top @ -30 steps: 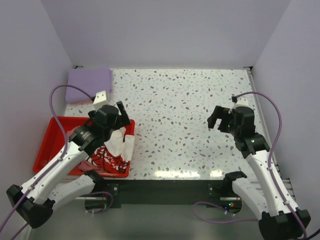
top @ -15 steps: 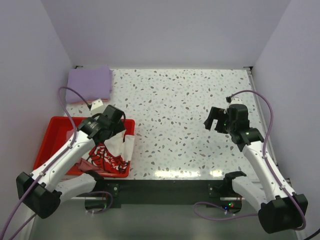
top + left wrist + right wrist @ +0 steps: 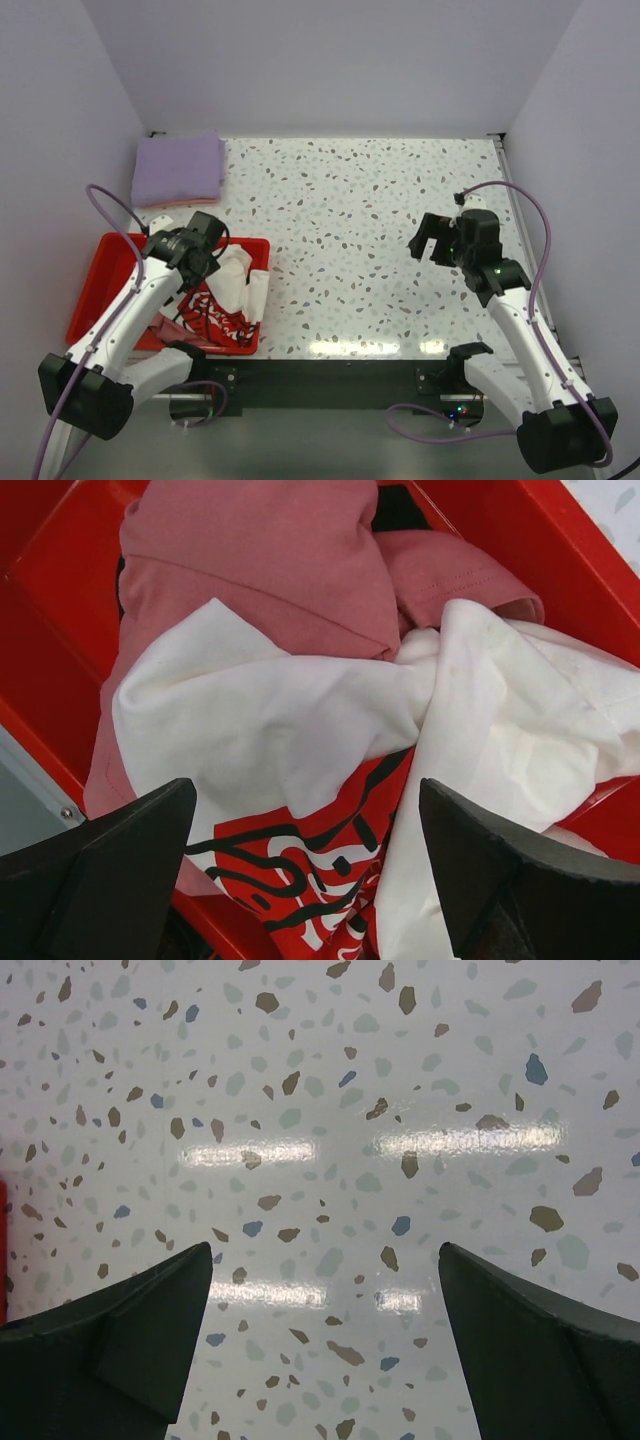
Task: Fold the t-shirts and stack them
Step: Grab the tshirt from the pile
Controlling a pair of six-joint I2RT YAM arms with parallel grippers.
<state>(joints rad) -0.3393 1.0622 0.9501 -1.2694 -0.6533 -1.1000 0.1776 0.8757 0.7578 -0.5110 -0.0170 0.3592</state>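
— Left wrist view: the left claw (image 3: 307, 800) hangs with its two fingers spread wide and nothing between them, directly above the white shirt (image 3: 300, 700) with the red print.
— So it holds nothing?
— Nothing. The white shirt lies crumpled on top of a pink shirt (image 3: 270, 570), and both are inside the red tray (image 3: 60, 590). One part of the white cloth hangs over the right wall of the tray.
— Why are the fingers so wide?
— I think it is because the cloth is a loose heap, and wide fingers can take a thick fold when they go down. This is only my judgement.
— And the other side?
— The right claw (image 3: 325, 1250) is also wide open and empty. It hovers over the bare speckled table (image 3: 330, 1080), well apart from the tray. Probably this free place is where a shirt can be spread and folded.
— Is any shirt finished?
— In the top view a lavender shirt (image 3: 180, 168) lies folded flat in the far left corner, beyond the tray. It looks like the start of the stack. The shirts in the tray are not yet folded.
— Any risk?
— The pink shirt may come up together with the white one.
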